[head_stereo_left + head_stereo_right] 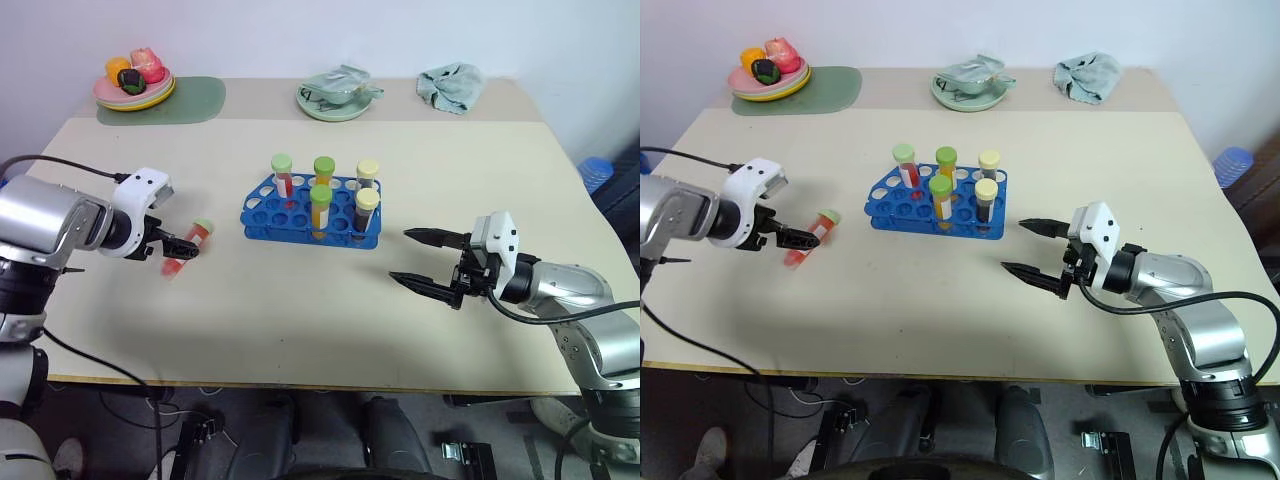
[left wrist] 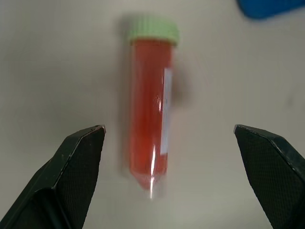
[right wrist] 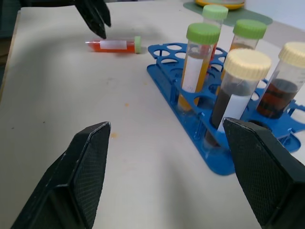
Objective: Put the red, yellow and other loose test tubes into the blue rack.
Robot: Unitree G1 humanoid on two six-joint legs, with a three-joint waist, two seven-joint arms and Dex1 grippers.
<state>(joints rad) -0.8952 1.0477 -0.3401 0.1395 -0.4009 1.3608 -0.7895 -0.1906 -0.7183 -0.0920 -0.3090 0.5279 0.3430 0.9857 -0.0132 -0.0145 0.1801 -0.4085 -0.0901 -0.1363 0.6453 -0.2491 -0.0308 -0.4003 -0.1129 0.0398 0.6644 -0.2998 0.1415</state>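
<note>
A loose red test tube (image 1: 188,246) with a green cap lies on the table, left of the blue rack (image 1: 262,215). My left gripper (image 2: 167,130) hangs open just above it, a finger on either side and not touching. The rack holds several upright capped tubes, among them a yellow one (image 1: 320,208) in the front row and a red one (image 1: 283,175) behind it. Right of the rack, my right gripper (image 1: 399,255) is open and empty, pointing towards it. In the right wrist view the red tube (image 3: 114,45) lies to the left of the rack (image 3: 167,76).
A plate of toy fruit (image 1: 133,92) sits on a green mat (image 1: 190,100) at the back left. A green dish (image 1: 338,98) and a crumpled cloth (image 1: 450,85) sit along the back edge. The table's right edge runs past my right arm.
</note>
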